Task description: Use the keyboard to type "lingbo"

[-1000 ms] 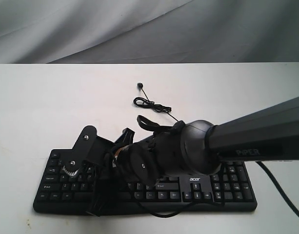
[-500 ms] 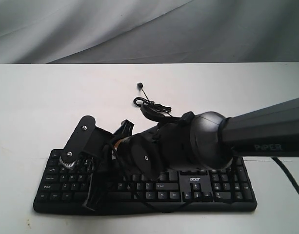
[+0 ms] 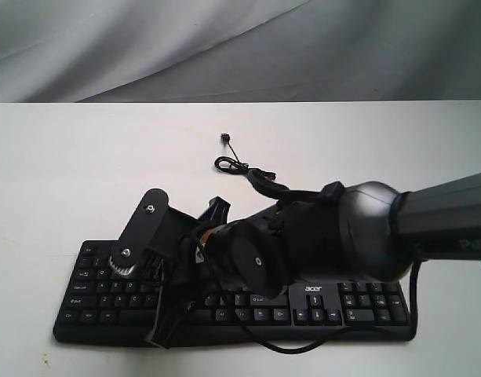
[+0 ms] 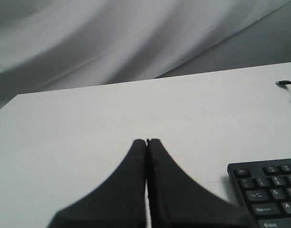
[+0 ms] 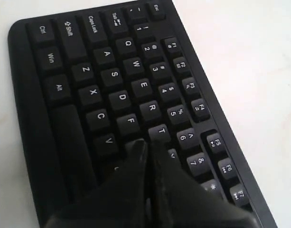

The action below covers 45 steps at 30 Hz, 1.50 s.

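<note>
Right end effector [image 5: 146,148]: fingers pressed together, tips low over keyboard [image 5: 88,90] letter block, between F, T and V keys; contact with key cannot tell. Keyboard flat on white desk [image 4: 88,114], directly beneath right end effector, number-pad end back toward its arm. Left end effector [image 4: 146,141]: fingers pressed together, above bare desk; keyboard's Esc corner off to its side. Thin cable [image 3: 238,166] coiled beyond keyboard.

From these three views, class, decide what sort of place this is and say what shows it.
Probably a robot lab or test bench: a white table holds a keyboard and its loose cable, a grey cloth backdrop hangs behind, and a black robot arm reaches over the keys.
</note>
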Each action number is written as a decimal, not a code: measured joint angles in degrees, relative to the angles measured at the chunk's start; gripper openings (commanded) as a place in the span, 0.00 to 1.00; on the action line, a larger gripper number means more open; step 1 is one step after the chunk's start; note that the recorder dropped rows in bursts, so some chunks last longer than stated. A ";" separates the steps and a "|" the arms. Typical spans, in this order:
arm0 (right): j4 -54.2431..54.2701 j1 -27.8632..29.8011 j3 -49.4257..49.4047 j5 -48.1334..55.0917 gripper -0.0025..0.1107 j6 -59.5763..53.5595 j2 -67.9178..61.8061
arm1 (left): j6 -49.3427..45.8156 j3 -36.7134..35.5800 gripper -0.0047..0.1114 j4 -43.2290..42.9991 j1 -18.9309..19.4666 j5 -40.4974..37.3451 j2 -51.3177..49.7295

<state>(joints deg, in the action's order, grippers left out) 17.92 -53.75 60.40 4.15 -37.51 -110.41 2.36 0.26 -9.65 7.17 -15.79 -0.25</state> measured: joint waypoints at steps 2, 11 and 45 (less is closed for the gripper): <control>0.00 -0.11 0.00 0.00 0.02 0.03 0.00 | 0.00 0.00 0.04 0.00 0.00 0.00 0.00; 0.00 -1.54 0.00 -1.29 0.02 0.03 -1.38 | 0.00 0.00 0.04 0.00 0.00 0.00 0.00; 0.24 -1.54 -0.22 -2.67 0.02 0.03 -3.34 | 0.00 0.00 0.04 0.00 0.00 0.00 0.00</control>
<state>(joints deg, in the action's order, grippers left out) 18.16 -55.29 60.18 1.48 -37.48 -113.74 2.36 0.26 -9.65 7.17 -15.79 -0.25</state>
